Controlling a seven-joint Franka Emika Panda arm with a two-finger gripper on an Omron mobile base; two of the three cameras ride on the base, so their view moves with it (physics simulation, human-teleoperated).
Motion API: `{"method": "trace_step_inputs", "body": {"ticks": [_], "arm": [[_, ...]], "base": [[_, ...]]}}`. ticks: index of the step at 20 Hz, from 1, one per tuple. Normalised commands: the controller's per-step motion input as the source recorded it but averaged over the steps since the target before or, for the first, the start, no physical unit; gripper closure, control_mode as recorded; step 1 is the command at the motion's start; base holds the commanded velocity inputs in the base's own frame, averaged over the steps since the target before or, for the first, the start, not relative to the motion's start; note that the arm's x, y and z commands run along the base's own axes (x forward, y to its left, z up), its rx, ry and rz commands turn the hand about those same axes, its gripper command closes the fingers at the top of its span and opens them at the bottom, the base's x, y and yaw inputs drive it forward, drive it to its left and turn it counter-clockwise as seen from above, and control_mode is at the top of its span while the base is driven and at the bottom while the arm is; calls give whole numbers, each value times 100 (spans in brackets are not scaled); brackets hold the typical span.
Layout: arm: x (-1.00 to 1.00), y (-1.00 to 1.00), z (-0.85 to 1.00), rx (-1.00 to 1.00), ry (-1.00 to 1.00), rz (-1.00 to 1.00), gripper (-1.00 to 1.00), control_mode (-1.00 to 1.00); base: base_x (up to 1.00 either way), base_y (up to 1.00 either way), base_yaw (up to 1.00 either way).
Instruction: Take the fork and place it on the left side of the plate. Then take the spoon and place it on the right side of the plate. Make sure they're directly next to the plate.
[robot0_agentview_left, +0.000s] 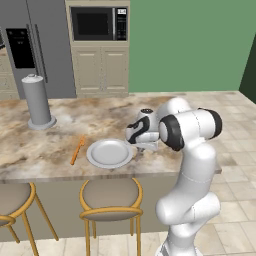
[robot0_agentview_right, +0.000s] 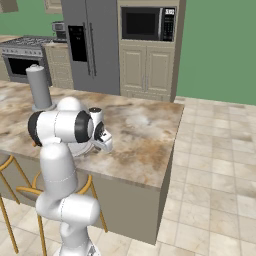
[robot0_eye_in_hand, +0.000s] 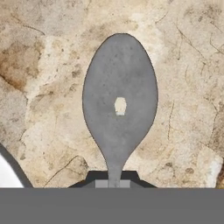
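Up close, the claw (robot0_eye_in_hand: 113, 181) pinches the spoon (robot0_eye_in_hand: 120, 109); the fork (robot0_agentview_left: 77, 150) lies left of the plate (robot0_agentview_left: 110, 153).

Orange fork (robot0_agentview_left: 77, 150) lies left of plate (robot0_agentview_left: 110, 153); grey spoon (robot0_eye_in_hand: 120, 113) is gripped.

A marbled brown-and-cream counter (robot0_agentview_left: 60, 135) is carrying everything here. A round, pale plate (robot0_agentview_left: 110, 153) is lying flat near its front edge. An orange fork (robot0_agentview_left: 77, 149) is lying just to the left of the plate, close beside it but apart from the rim, its length running from near to far. Further back and to the left, a tall grey cylinder (robot0_agentview_left: 36, 101) is standing upright on a round base, well apart from the plate. In the hand view, the bowl of a grey spoon (robot0_eye_in_hand: 120, 105) is showing over the stone to the right of the plate's edge (robot0_eye_in_hand: 8, 174); whether it is resting on the counter cannot be told.
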Motion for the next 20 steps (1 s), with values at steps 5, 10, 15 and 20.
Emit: {"method": "trace_step_inputs", "body": {"ticks": [5,10,15,20], "arm": [[19,0,-12,0,0,0,100,-100],[8,0,-16,0,0,0,100,-100],[-1,-10,-11,0,0,3,100,-100],[-9,-18,-7,0,0,4,-100,-100]], "base": [[0,0,0],[0,0,0],[0,0,0],[0,0,0]]}}
